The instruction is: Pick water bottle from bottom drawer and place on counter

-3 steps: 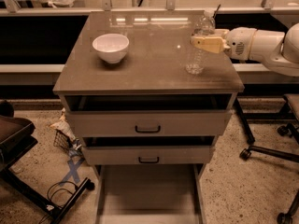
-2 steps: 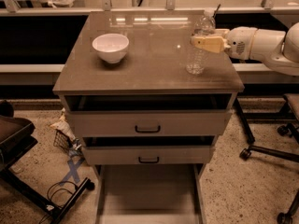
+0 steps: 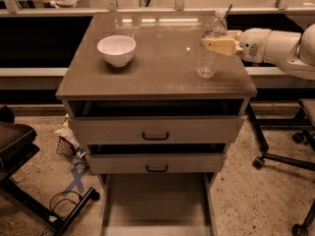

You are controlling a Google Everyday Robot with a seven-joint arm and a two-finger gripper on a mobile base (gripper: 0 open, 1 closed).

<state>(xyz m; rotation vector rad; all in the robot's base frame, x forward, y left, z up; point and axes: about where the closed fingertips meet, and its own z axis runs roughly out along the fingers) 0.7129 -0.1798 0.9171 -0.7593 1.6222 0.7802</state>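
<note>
The water bottle [image 3: 207, 58] stands upright on the right side of the counter [image 3: 162, 63], its white cap at the top. My gripper [image 3: 216, 45] reaches in from the right at mid-height of the bottle. One beige finger [image 3: 220, 46] crosses in front of the bottle and the other is hidden behind it, and the gripper is opening around the bottle. The bottom drawer [image 3: 155, 200] is pulled out below, and its flat floor is bare.
A white bowl [image 3: 116, 49] sits on the counter's left side. The two upper drawers [image 3: 155, 130] with black handles are slightly pulled out. An office chair base [image 3: 280, 159] is at the right. A dark stand with cables [image 3: 44, 200] is at the left floor.
</note>
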